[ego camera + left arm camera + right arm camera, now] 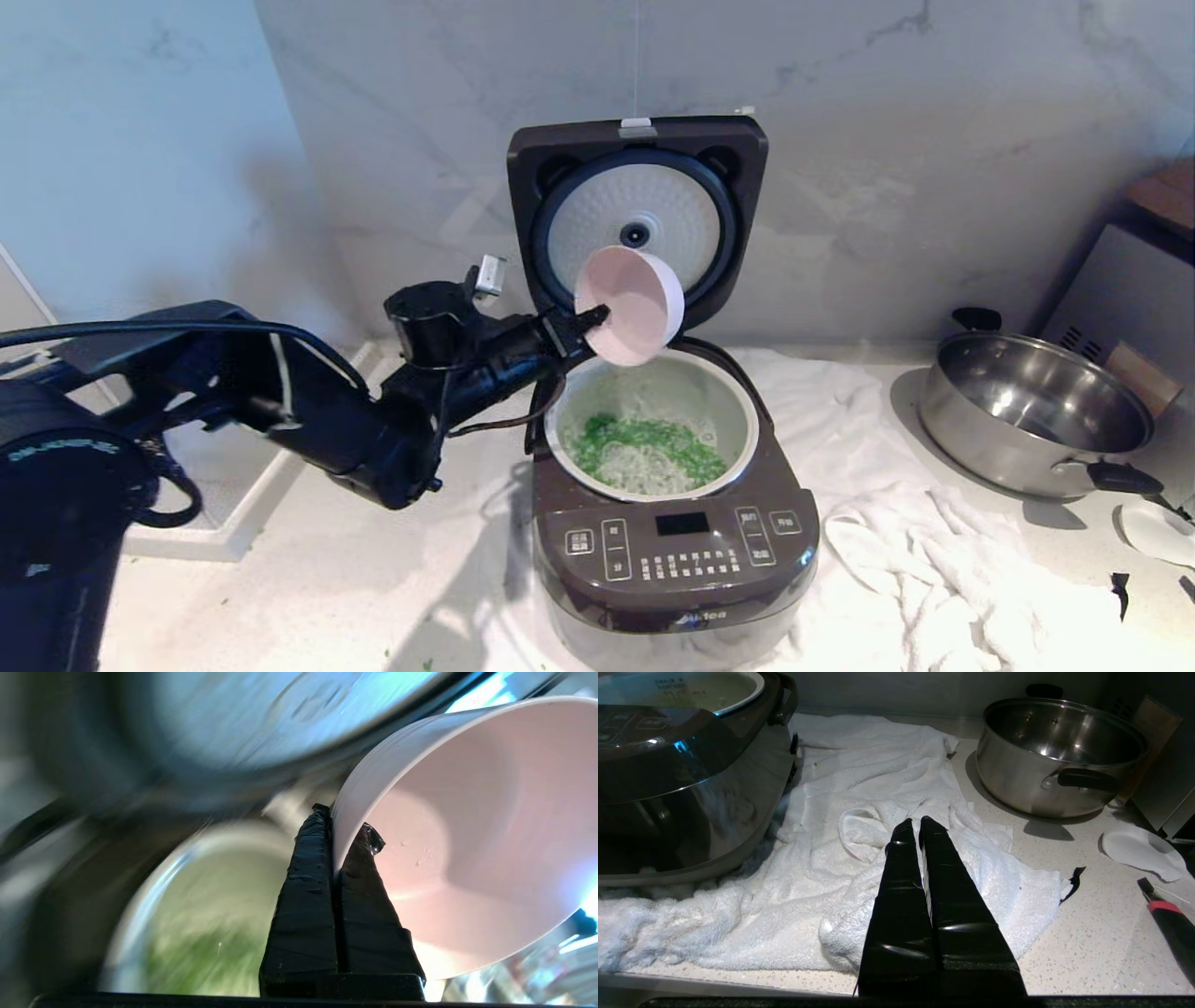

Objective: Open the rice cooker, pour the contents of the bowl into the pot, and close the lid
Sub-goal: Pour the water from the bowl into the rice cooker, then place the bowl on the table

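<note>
The left arm [308,411] is being seen as a run of bulky matte black housings with rounded joints, and a black cable [187,329] is being carried along its upper side. A small silver-grey block [489,276] is being shown mounted near the wrist. The left pincer [337,858] and right pincer [920,830] are each being shown as two long, tapering fingers wrapped in glossy, wrinkled black tape.

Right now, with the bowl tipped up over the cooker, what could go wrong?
1. The left gripper pinches only the rim of the bowl, so the bowl might slip and drop into the pot.
2. The bowl hangs close to the open lid; swinging back, it could bump it.
3. The arm reaches across the cooker, so it may have to clear away before the lid can close.
</note>
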Tool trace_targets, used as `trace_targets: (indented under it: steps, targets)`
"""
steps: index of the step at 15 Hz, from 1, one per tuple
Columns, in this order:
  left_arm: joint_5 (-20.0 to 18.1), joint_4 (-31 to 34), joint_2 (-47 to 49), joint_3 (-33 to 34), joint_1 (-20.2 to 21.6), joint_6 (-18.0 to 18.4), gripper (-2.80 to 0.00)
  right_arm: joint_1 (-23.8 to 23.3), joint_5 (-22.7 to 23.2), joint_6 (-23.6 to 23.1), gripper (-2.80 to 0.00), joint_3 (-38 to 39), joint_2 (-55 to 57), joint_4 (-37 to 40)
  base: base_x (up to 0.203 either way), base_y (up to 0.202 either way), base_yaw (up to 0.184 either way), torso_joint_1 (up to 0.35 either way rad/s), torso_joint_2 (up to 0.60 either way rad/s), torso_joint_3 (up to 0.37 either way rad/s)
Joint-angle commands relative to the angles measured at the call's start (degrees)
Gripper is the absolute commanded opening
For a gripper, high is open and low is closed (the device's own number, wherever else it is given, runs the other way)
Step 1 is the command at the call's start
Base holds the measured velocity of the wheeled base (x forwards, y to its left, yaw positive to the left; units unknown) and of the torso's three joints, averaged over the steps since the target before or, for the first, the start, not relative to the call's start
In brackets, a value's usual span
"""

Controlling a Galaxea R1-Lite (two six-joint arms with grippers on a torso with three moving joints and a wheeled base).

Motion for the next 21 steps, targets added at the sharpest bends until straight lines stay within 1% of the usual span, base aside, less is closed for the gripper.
trace_targets:
  steps: [1,2,3,4,6,7,8,9,10,12,13,15,16,18,19,20,21]
  targets:
    - [-1.41,5.16,-7.58,4.19,0.84,2.38,-2.8,0.01,0.08,-0.06,-2.8,0.01,-0.09,-0.01,0.0,0.0,0.0,0.0,0.0,0.0]
    - [-2.96,6.98,-10.26,6.3,1.42,3.22,-2.8,0.01,0.01,-0.06,-2.8,0.01,-0.09,-0.01,0.0,0.0,0.0,0.0,0.0,0.0]
    - [-5.1,10.09,-13.25,7.81,2.19,4.26,-2.8,0.01,0.01,-0.06,-2.8,0.01,-0.09,-0.01,0.0,0.0,0.0,0.0,0.0,0.0]
    - [-6.81,16.12,-15.92,8.73,3.11,7.06,-2.8,0.01,0.02,-0.06,-2.8,0.01,-0.09,-0.01,0.0,0.0,0.0,0.0,0.0,0.0]
    - [-7.79,31.83,-19.87,9.19,5.81,19.14,-2.8,0.01,0.01,-0.06,-2.8,0.01,-0.09,-0.01,0.0,0.0,0.0,0.0,0.0,0.0]
    - [-6.5,39.4,-21.36,8.31,7.34,23.83,-2.8,0.01,0.06,-0.06,-2.8,0.01,-0.09,-0.01,0.0,0.0,0.0,0.0,0.0,0.0]
    - [-2.27,46.43,-22.21,6.28,8.44,27.21,-2.8,0.01,0.09,-0.06,-2.8,0.01,-0.09,-0.01,0.0,0.0,0.0,0.0,0.0,0.0]
    - [3.11,52.17,-22.59,3.72,9.09,29.94,-2.8,0.01,0.01,-0.06,-2.8,0.01,-0.09,-0.01,0.0,0.0,0.0,0.0,0.0,0.0]
    - [6.59,56.49,-22.88,1.74,9.6,32.13,-2.8,0.01,0.1,-0.06,-2.8,0.01,-0.09,-0.01,0.0,0.0,0.0,0.0,0.0,0.0]
    - [7.92,63.48,-24.39,-0.46,10.81,32.85,-2.8,0.01,0.01,-0.06,-2.8,0.01,-0.09,-0.01,0.0,0.0,0.0,0.0,0.0,0.0]
    - [8.24,68.98,-25.53,-1.93,11.5,32.92,-2.8,0.01,0.01,-0.06,-2.8,0.01,-0.09,-0.01,0.0,0.0,0.0,0.0,0.0,0.0]
    - [10.29,80.8,-27.55,-5.65,13.43,33.22,-2.8,0.01,0.01,-0.06,-2.8,0.01,-0.09,-0.01,0.0,0.0,0.0,0.0,0.0,0.0]
    - [10.95,86.62,-28.21,-7.38,15.72,34.32,-2.8,0.01,0.1,-0.06,-2.8,0.01,-0.09,-0.01,0.0,0.0,0.0,0.0,0.0,0.0]
    - [11.42,96.49,-28.63,-9.83,20.64,38.31,-2.8,0.05,0.01,-0.06,-2.8,0.01,-0.09,-0.01,0.0,0.0,0.0,0.0,0.0,0.0]
    - [11.57,101.47,-28.68,-10.19,22.1,40.4,-2.8,0.01,0.08,-0.06,-2.8,0.01,-0.09,-0.01,0.0,0.0,0.0,0.0,0.0,0.0]
    - [11.67,105.91,-28.74,-10.2,23.43,41.75,-2.8,0.01,0.01,-0.06,-2.8,0.01,-0.09,-0.01,0.0,0.0,0.0,0.0,0.0,0.0]
    - [12.39,109.19,-29.02,-9.6,24.5,42.21,-2.8,0.01,0.01,-0.06,-2.8,0.01,-0.09,-0.01,0.0,0.0,0.0,0.0,0.0,0.0]
